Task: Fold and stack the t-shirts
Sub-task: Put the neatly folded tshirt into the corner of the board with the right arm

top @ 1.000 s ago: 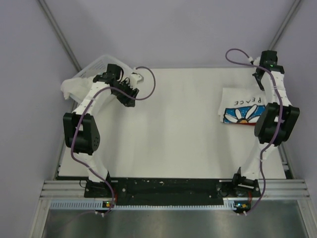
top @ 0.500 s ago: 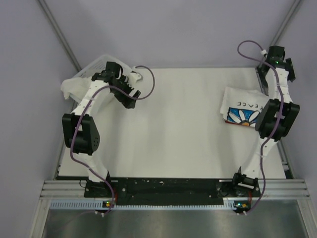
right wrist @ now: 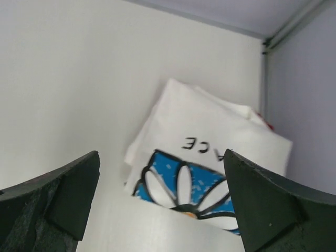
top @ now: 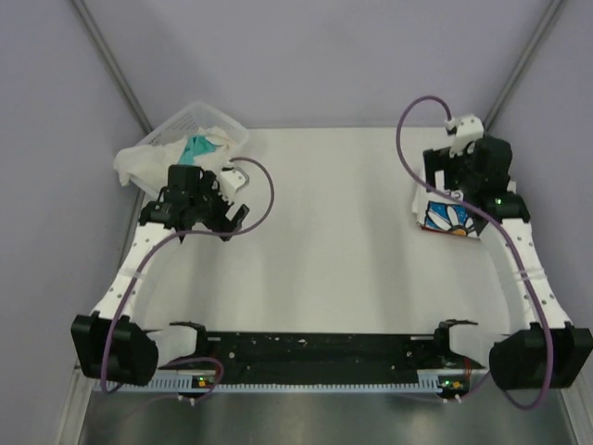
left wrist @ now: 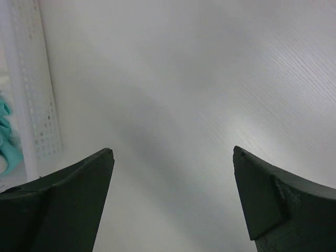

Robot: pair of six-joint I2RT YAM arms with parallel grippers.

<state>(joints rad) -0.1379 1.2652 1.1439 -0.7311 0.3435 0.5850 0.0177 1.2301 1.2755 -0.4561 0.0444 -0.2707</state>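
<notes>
A folded white t-shirt (top: 448,220) with a blue flower print and dark lettering lies at the table's far right. It also fills the middle of the right wrist view (right wrist: 210,149), with a sliver of red cloth (right wrist: 269,125) at its far edge. My right gripper (top: 460,181) (right wrist: 161,153) hovers above it, open and holding nothing. A teal t-shirt (top: 197,146) (left wrist: 7,142) and white cloth (top: 139,163) sit in the basket. My left gripper (top: 206,209) (left wrist: 173,152) is open over bare table, just right of the basket.
The white lattice basket (top: 218,119) (left wrist: 37,94) stands at the far left corner, with white cloth spilling over its left rim. Grey walls and a metal frame post (right wrist: 265,68) close in the table (top: 324,241) on the far and right sides.
The left gripper has left the basket and come nearer, over the table. The right gripper has swung back from the far right corner to above the folded shirt. Both arms now reach higher and flatter.
</notes>
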